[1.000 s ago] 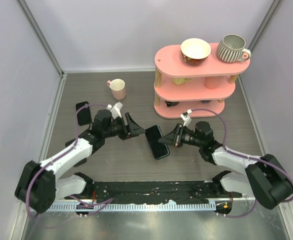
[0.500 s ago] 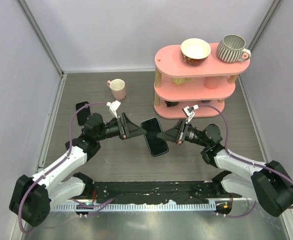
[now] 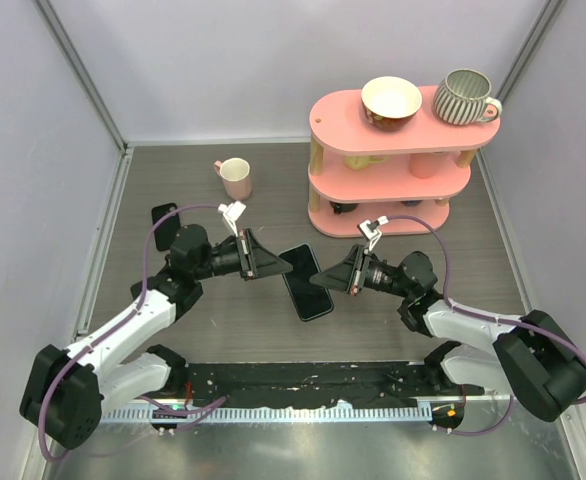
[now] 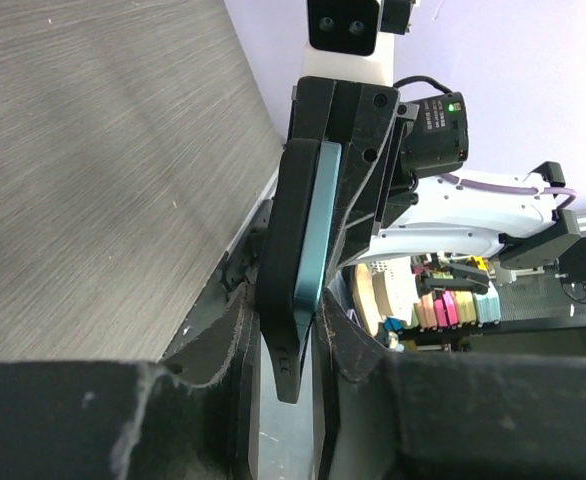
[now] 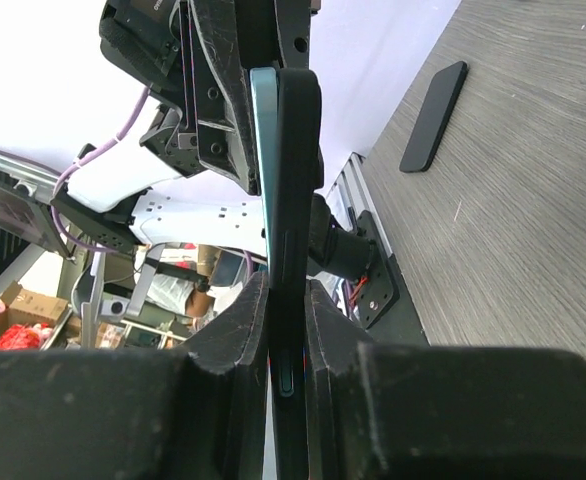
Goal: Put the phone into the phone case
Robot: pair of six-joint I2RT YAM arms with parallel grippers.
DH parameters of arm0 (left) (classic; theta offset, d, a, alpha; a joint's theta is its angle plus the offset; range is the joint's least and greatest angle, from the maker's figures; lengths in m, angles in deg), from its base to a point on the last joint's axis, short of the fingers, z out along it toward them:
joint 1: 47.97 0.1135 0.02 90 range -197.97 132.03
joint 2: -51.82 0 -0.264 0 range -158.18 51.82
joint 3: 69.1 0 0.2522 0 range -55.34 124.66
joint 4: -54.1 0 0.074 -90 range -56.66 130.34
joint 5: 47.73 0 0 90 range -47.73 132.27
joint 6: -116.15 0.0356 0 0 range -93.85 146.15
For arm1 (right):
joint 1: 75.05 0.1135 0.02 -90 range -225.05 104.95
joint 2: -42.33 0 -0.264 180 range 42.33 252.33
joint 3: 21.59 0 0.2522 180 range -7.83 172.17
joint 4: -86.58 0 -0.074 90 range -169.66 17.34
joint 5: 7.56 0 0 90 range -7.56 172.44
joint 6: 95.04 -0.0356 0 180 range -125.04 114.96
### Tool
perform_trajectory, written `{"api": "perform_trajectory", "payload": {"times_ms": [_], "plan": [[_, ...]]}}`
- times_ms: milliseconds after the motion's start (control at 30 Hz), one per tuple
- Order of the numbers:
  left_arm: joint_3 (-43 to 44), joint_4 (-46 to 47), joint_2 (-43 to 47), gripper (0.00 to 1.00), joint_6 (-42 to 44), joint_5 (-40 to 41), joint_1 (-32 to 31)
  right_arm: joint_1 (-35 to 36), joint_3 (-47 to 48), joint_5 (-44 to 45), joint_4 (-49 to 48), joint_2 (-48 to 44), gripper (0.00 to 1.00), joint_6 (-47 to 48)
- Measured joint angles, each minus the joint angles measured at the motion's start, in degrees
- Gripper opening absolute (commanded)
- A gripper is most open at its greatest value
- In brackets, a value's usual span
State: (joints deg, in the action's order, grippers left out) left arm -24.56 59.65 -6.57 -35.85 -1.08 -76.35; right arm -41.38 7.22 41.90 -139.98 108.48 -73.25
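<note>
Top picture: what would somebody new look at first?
Right in the middle of the table, the left end effector and the right end effector pinch one black phone from both sides. Behind them on the right stands a pink shelf, with a bowl and a striped mug on top.

I see pale lavender walls (image 3: 223, 60) closing in a grey wood-grain table (image 3: 273, 190). Beyond the right gripper (image 3: 325, 280) stands a pink three-tier shelf (image 3: 388, 150), with a bowl (image 3: 391, 100) and a striped mug (image 3: 465, 97) on top. Beyond the left gripper (image 3: 281, 265) sits a pink cup (image 3: 237, 178). The light looks soft and even.
</note>
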Motion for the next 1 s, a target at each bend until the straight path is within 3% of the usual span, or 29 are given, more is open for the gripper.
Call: {"api": "perform_trajectory", "payload": {"times_ms": [67, 100, 200, 333, 533, 633, 667, 733, 767, 867, 1000], "plan": [[0.1, -0.5, 0.0, 0.0, 0.6, -0.5, 0.0, 0.0, 0.0, -0.1, 0.1, 0.0, 0.23, 0.5], [0.2, -0.6, -0.3, 0.0, 1.0, -0.8, 0.0, 0.1, 0.0, -0.3, 0.2, 0.0, 0.32, 0.6], [1.1, -0.6, -2.3, 0.0, 2.1, -2.7, 0.0, 0.1, 0.2, -1.0, 1.5, 0.0, 0.46, 0.6], [1.5, 0.6, -6.4, 0.0, 2.6, -5.9, 0.2, 0.2, 0.9, -2.4, 3.5, 0.0, 0.5, 0.5], [1.5, 2.1, -7.9, 0.0, 3.1, -9.5, 0.5, 0.3, 2.8, -3.8, 1.9, 3.3, 0.41, -1.9], [1.7, 2.1, -8.1, 0.0, 4.1, -10.8, 0.4, 0.3, 3.4, -4.3, -1.6, 6.4, 0.21, -3.9], [1.9, 2.2, -8.3, 0.01, 4.1, -11.4, 0.4, 0.3, 3.4, -4.5, -2.8, 7.4, 0.08, -4.7], [2.1, 2.1, -8.9, 0.11, 4.0, -11.9, 0.3, 0.3, 3.4, -5.0, -5.1, 9.3, 0.01, -5.8], [2.2, 2.0, -9.2, 0.32, 3.5, -12.3, 0.6, 0.2, 3.4, -5.2, -6.1, 10.0, 0.01, -6.5], [2.4, 0.9, -9.2, 0.6, 4.3, -12.0, 0.7, 0.2, 3.4, -5.3, -7.9, 11.3, 0.01, -7.7], [2.5, -1.5, -8.1, 0.71, 6.6, -11.9, -0.6, 0.4, 3.9, -4.1, -8.3, 9.2, 0.01, -6.1]]}}
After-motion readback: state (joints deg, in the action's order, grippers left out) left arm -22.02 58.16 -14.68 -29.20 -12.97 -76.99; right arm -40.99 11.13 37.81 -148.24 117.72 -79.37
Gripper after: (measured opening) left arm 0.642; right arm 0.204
